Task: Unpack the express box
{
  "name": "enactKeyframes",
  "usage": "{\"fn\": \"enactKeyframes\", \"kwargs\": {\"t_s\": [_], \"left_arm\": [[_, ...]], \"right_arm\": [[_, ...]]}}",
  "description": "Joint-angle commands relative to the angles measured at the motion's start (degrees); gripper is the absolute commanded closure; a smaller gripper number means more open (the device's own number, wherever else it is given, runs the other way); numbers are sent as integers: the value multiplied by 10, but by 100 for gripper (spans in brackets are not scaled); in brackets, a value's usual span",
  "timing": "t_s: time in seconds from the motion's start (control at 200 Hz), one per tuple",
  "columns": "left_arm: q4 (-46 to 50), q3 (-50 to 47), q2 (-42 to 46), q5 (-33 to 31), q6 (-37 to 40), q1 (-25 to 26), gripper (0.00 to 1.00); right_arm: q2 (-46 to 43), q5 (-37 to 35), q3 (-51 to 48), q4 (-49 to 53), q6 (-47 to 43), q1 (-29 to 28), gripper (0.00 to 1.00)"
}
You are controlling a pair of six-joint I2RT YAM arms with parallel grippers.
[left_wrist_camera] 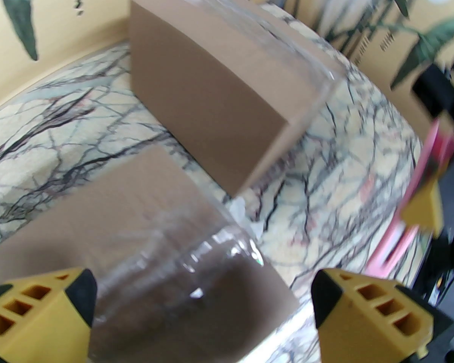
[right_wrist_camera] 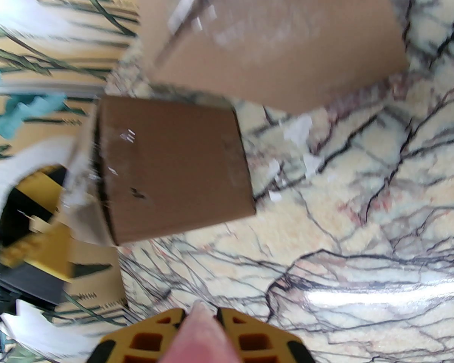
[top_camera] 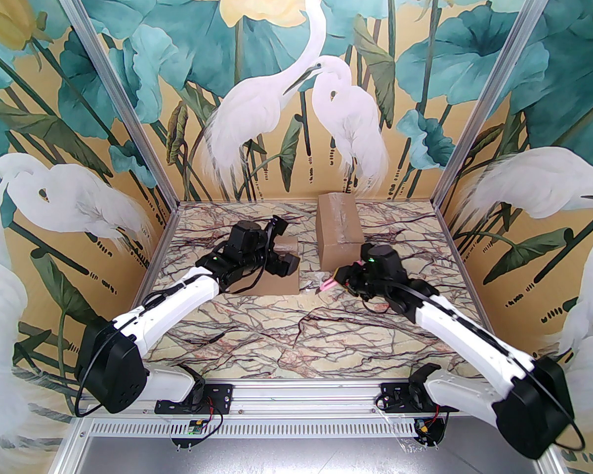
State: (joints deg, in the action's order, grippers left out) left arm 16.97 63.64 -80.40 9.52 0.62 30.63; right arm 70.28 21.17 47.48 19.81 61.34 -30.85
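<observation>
A small brown express box (top_camera: 276, 284) sealed with clear tape lies left of centre on the marble table. My left gripper (top_camera: 284, 262) hovers just over its top, and in the left wrist view the yellow fingers (left_wrist_camera: 363, 316) stand wide open above the taped lid (left_wrist_camera: 136, 217) with nothing between them. In the right wrist view the same box (right_wrist_camera: 174, 172) shows a dark slit along its left edge. My right gripper (top_camera: 343, 277) sits to the right of the box, shut on a pink cutter (top_camera: 328, 283), whose tip (right_wrist_camera: 200, 331) pokes out between its fingers.
A bigger taped cardboard box (top_camera: 338, 235) stands upright at the back centre, close behind the right gripper and right of the small box (left_wrist_camera: 219, 89). Small white paper scraps (right_wrist_camera: 299, 134) lie on the table between the two boxes. Painted walls enclose the table on three sides.
</observation>
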Motion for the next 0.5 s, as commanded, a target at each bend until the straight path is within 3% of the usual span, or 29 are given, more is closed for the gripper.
{"fn": "enactKeyframes", "kwargs": {"t_s": [0.0, 0.245, 0.495], "left_arm": [[8, 36, -7, -42, -54, 0, 1], [135, 150, -34, -105, -29, -28, 0], [277, 226, -110, -20, -32, -167, 0]], "right_arm": [[51, 17, 50, 12, -22, -17, 100], [191, 54, 151, -17, -18, -41, 100], [300, 62, 240, -36, 10, -54, 100]]}}
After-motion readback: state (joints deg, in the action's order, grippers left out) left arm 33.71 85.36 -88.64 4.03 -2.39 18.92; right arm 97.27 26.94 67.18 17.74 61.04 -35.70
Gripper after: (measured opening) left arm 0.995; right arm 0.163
